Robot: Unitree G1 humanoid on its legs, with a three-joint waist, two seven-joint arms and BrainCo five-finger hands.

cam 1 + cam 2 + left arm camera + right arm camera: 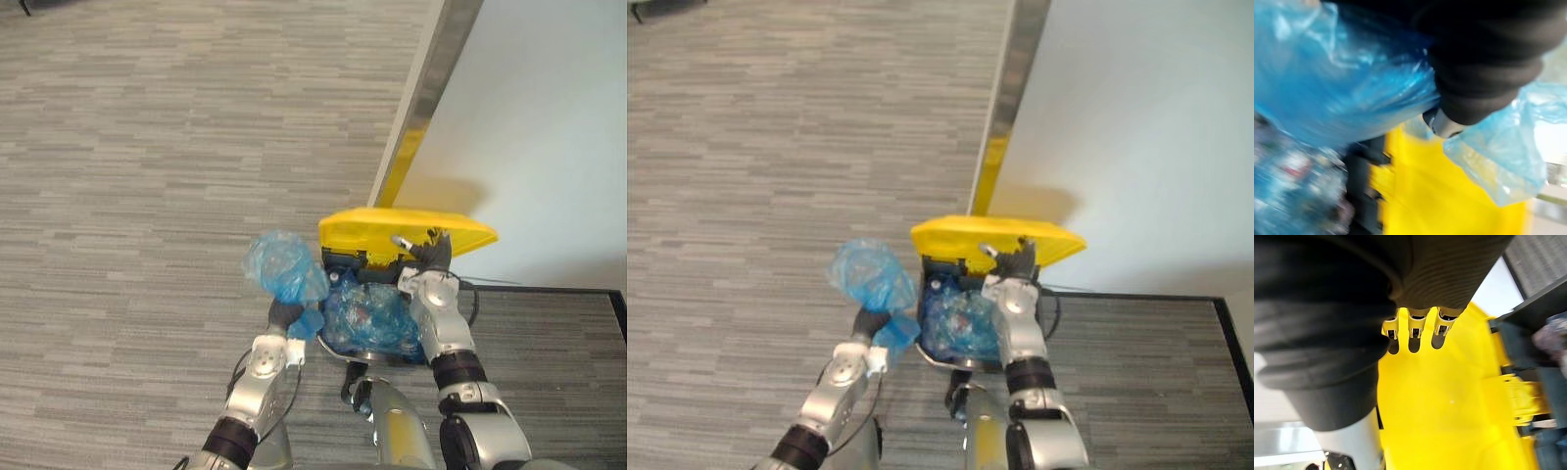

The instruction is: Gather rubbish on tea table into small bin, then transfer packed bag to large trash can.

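The left hand [285, 315], low and left of centre in the left eye view, is closed on the gathered neck of a crumpled blue bag [282, 264]. In its own wrist view the plastic bunches tight against the dark cover. The puffed body of the bag stands above the hand. A loose tail of plastic hangs to the hand's right, close to the rim of the large trash can [343, 262]. The bag is held clear of the carpet floor [147, 147], just left of the can's mouth and not over it.

The right hand [429, 262], right of centre, reaches up with relaxed fingers [1410, 328] laid against the underside of the yellow lid [372, 230], and it grips nothing. The lid is tilted up and back, so the can is open beneath it.

Inside the dark body of the can sits a blue liner [367, 313] with crumpled rubbish showing through. It lies in the lower middle of the frame, between the two arms.

Behind the lid a white wall [549, 117] takes the upper right. Its edge is a metal strip [431, 88] that runs down to the can. Grey striped carpet covers the left and the top of the frame.
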